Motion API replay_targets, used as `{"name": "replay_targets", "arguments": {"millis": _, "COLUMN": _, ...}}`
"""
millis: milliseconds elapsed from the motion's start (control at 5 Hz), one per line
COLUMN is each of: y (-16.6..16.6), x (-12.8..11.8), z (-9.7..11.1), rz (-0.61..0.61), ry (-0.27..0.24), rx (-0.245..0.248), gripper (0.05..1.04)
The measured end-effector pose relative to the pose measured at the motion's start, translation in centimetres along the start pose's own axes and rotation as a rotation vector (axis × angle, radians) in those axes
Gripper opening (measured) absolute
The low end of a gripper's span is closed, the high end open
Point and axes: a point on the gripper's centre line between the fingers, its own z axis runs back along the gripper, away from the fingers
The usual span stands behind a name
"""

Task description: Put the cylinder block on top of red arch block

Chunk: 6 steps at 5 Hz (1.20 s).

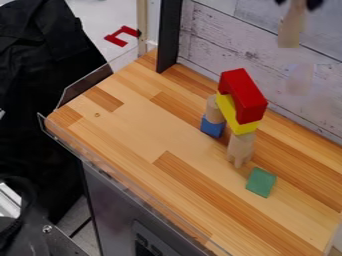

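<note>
At the top edge, right of centre, the dark fingertips of my gripper (296, 3) show on either side of a pale wooden cylinder block (291, 27), shut on its upper end. The cylinder hangs upright, above and to the right of the block stack, apart from it. A red arch block (251, 100) tops the stack, resting on a yellow block (235, 116). Under the yellow block stand a wooden cylinder (214, 108) on a blue block (212, 126) and a pale wooden piece (240, 147).
A green block (261, 182) lies on the wooden table (140, 125), in front of the stack. A pale wall (207, 40) and a dark upright post (169, 35) stand behind. Clear panels edge the table's left side. A red bracket-shaped marking lies beyond the table's far left corner.
</note>
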Motion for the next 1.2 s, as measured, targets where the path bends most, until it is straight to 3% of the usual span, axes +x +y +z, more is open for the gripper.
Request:
{"name": "replay_targets", "arguments": {"millis": 400, "y": 3.1, "x": 0.9, "z": -1.5, "rz": 0.058, "ry": 0.058, "rx": -0.007, "gripper": 0.322}}
{"name": "replay_targets", "arguments": {"millis": 800, "y": 3.4, "x": 0.2, "z": -3.2, "rz": 0.044, "ry": 0.124, "rx": 0.037, "gripper": 0.322}}
{"name": "replay_targets", "arguments": {"millis": 1200, "y": 2.6, "x": -0.1, "z": -4.7, "rz": 0.015, "ry": 0.148, "rx": 0.034, "gripper": 0.322}}
